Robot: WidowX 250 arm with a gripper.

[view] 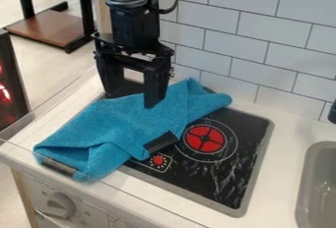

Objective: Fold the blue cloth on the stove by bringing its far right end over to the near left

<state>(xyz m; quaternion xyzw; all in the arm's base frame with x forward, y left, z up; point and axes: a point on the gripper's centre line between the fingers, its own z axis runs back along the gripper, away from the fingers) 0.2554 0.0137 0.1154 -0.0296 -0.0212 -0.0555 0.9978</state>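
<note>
- The black gripper (134, 96) is right over the blue cloth (134, 121). Its jaws are wide, with a big gap between them.
- The cloth lies across the black stove top (223, 175) and onto the white counter (279, 173). It has folds and a black patch (160, 142).
- A red burner (204, 139) is just beside the cloth.
- A little red dial mark (158, 160) is near the patch.
- The gray sink (307, 187) is well apart from the cloth.
</note>
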